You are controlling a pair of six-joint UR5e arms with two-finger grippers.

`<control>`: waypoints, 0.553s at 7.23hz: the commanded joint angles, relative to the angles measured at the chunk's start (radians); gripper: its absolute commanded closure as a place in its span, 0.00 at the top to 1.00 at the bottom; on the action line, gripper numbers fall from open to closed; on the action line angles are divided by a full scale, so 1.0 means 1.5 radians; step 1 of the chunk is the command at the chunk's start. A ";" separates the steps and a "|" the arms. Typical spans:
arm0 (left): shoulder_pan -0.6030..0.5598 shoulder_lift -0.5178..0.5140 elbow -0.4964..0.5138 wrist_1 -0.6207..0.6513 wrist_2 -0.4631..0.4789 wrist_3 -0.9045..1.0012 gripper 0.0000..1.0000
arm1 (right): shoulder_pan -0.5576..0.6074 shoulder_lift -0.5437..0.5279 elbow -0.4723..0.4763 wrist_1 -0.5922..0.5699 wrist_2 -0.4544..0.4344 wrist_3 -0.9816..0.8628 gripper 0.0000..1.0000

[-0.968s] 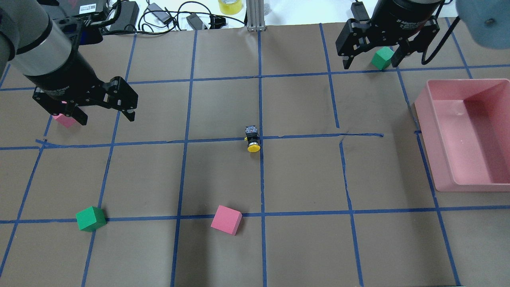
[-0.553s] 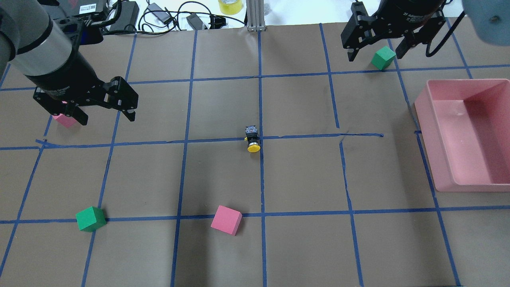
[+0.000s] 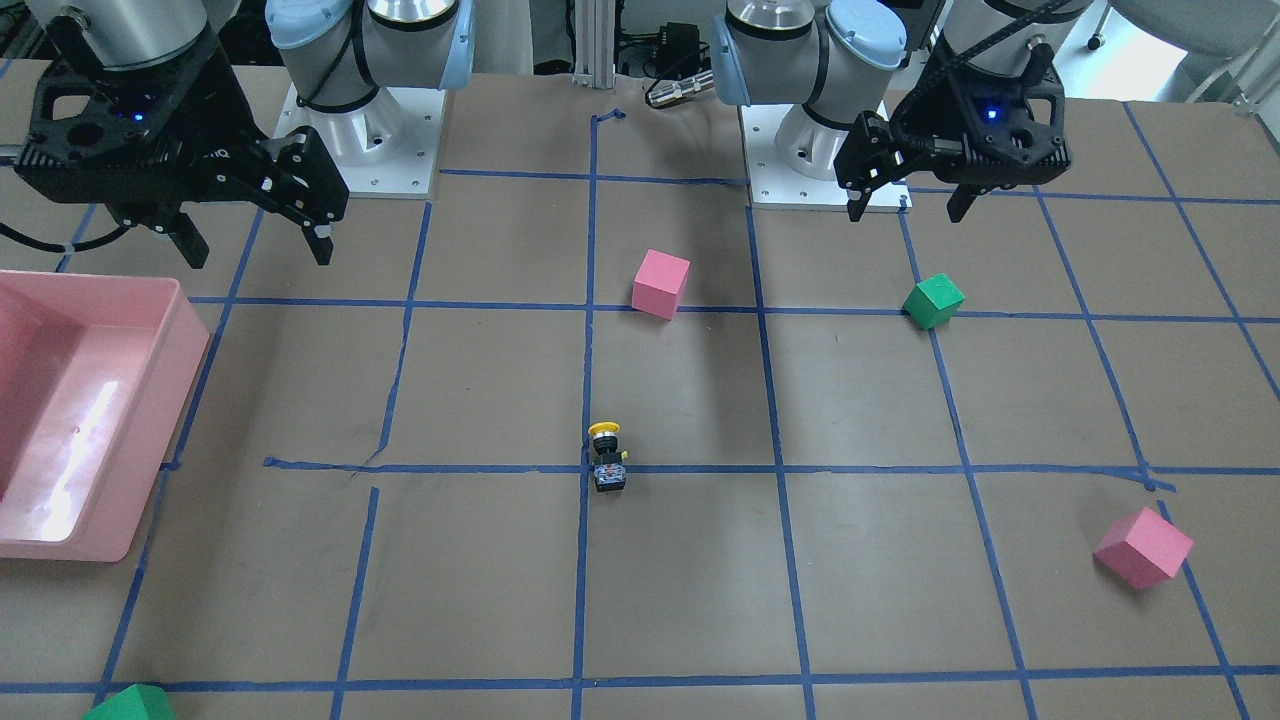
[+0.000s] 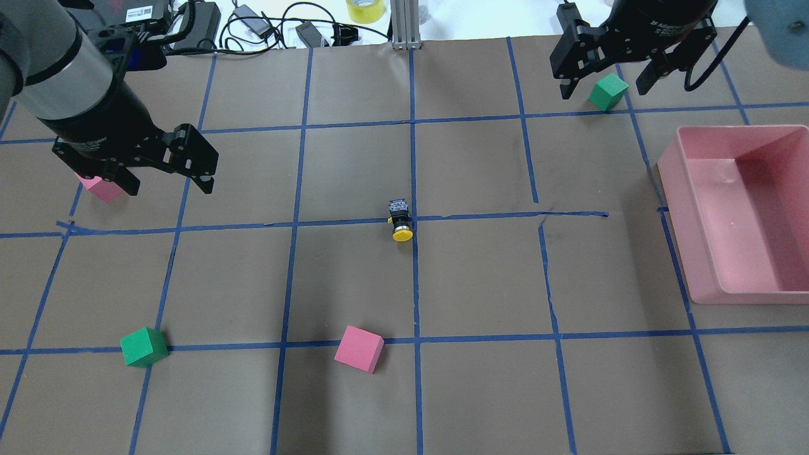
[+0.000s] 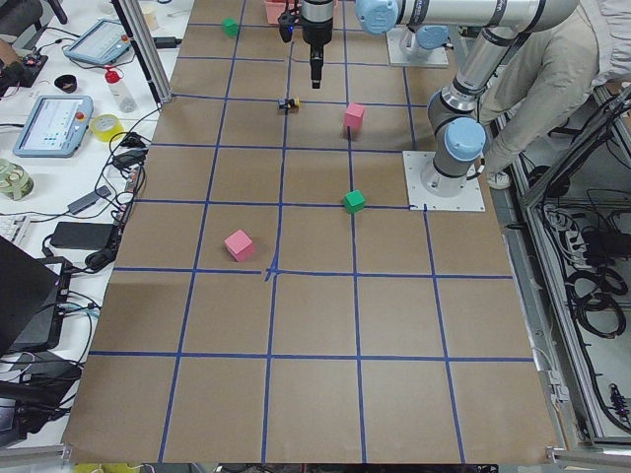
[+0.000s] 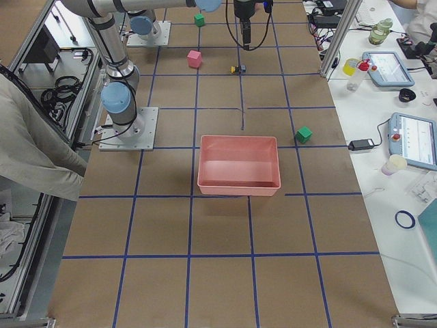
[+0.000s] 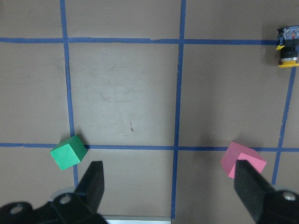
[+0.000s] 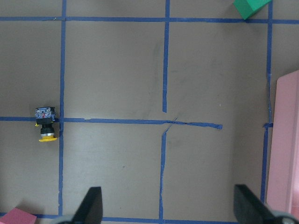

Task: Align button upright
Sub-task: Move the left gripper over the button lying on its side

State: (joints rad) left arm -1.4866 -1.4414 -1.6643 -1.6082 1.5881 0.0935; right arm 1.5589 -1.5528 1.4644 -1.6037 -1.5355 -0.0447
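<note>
The button (image 4: pixel 400 221) lies on its side at the table's middle, on a blue tape crossing, its yellow cap toward the robot and its grey base away. It also shows in the front view (image 3: pixel 606 456), the left wrist view (image 7: pixel 288 45) and the right wrist view (image 8: pixel 46 124). My left gripper (image 4: pixel 169 188) is open and empty, hovering to the button's left, between a green and a pink cube (image 4: pixel 101 188) on the near side. My right gripper (image 4: pixel 603 93) is open and empty, high over the near side, to the button's right. Neither touches the button.
A pink tray (image 4: pixel 746 295) stands at the right edge. A green cube (image 4: pixel 144 346) and a pink cube (image 4: pixel 359 348) sit on the near side of the table. Cables, adapters and a yellow tape roll (image 4: pixel 365 9) lie beyond the far edge.
My right gripper has drawn back a little to the right. My left gripper has barely shifted. The button has not moved.
</note>
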 commanded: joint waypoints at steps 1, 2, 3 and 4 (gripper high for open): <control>-0.002 -0.015 -0.013 0.014 0.001 0.002 1.00 | 0.000 0.000 0.000 0.000 0.001 -0.004 1.00; -0.005 -0.015 -0.041 0.054 0.001 0.006 1.00 | 0.000 0.000 0.000 -0.001 0.001 -0.004 1.00; -0.009 -0.013 -0.073 0.099 -0.006 0.007 1.00 | 0.000 0.001 0.000 -0.002 0.003 -0.004 1.00; -0.011 -0.021 -0.108 0.175 -0.011 0.006 1.00 | 0.000 0.001 0.000 0.000 0.005 -0.004 1.00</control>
State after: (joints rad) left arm -1.4983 -1.4635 -1.7656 -1.4611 1.5800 0.1026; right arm 1.5585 -1.5514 1.4649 -1.6046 -1.5312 -0.0505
